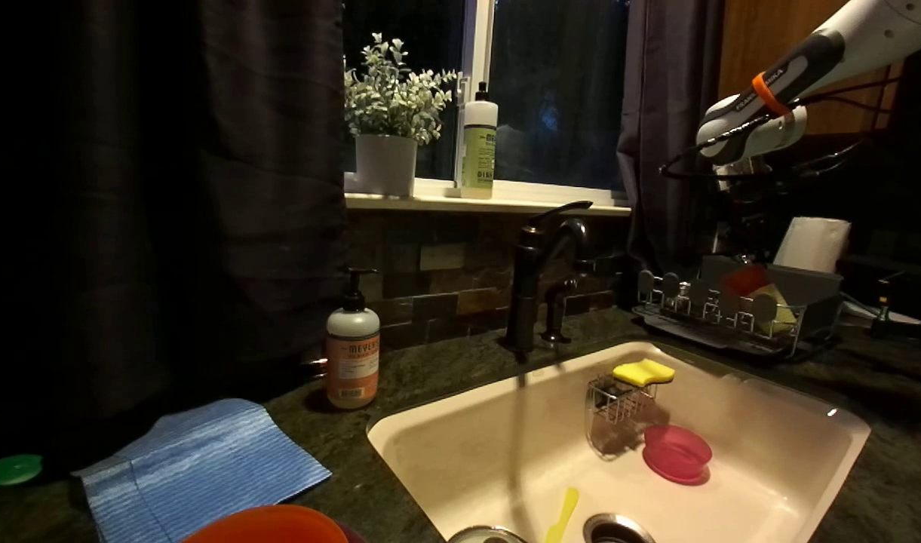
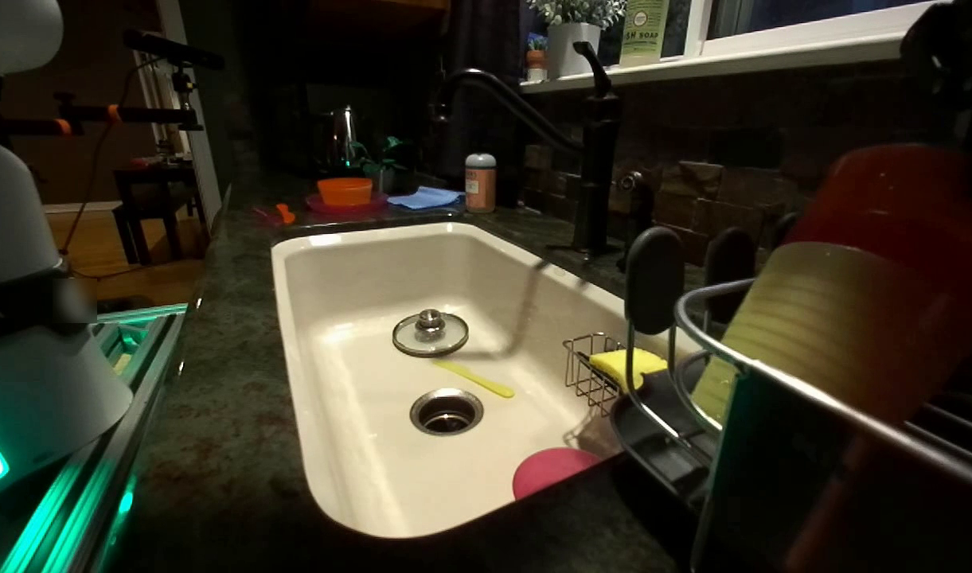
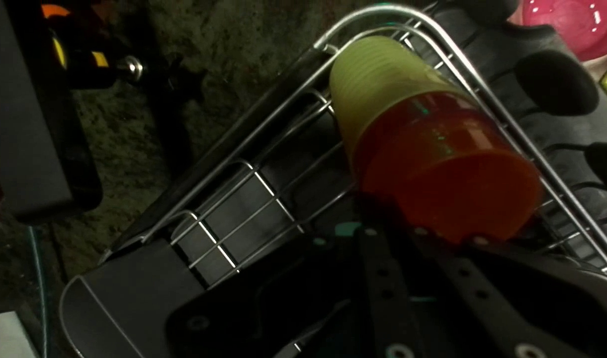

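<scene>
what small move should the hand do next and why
I'd probably open the black hand slightly in place. It appears shut, right against or just over the tilted, translucent red-and-yellow cup stack in the metal wire dish rack, and shadow hides whether it pinches them, so loosening looks safer than lifting.

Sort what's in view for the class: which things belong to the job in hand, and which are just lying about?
Likely in the job, nearest the shut jaws:
red-and-yellow cup, perhaps two nested
dish rack

Apparently just lying about:
pink bowl
yellow sponge
yellow knife
glass lid
blue cloth
</scene>
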Controlling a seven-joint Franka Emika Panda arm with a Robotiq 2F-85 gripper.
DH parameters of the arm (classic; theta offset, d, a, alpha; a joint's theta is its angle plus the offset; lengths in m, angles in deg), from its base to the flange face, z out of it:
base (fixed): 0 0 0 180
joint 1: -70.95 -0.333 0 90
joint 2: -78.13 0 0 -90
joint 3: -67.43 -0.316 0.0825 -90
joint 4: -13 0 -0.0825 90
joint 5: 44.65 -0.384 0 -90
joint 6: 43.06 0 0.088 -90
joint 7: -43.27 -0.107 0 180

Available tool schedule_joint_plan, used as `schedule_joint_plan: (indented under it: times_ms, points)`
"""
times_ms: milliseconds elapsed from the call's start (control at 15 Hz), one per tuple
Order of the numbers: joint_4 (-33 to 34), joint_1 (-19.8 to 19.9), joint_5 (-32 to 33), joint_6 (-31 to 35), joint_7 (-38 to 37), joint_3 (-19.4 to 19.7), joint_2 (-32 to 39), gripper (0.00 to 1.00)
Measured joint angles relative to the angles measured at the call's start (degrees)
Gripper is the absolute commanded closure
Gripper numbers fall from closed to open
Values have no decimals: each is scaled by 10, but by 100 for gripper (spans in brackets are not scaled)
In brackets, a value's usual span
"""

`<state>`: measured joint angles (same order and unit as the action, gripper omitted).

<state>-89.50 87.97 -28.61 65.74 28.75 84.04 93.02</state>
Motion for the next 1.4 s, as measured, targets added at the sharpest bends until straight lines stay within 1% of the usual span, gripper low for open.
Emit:
schedule_joint_plan:
  times_ms: [400,467,533,667,733,867,933,1133,1200,1400]
  points:
    - [-12,-8,22,-11,-7,0,0,99]
    - [-13,-10,25,-11,-9,0,0,71]
    - [-14,-11,27,-11,-11,0,0,70]
    - [-16,-13,28,-11,-13,0,-1,56]
    - [-19,-14,28,-11,-13,0,-1,48]
    - [-22,-14,26,-9,-13,0,-4,34]
    - [-23,-14,24,-5,-13,0,-7,26]
    - [-29,-14,15,20,-11,-2,-26,4]
    - [-31,-14,11,29,-9,-2,-33,0]
    - [-34,-14,-9,49,2,-3,-55,0]
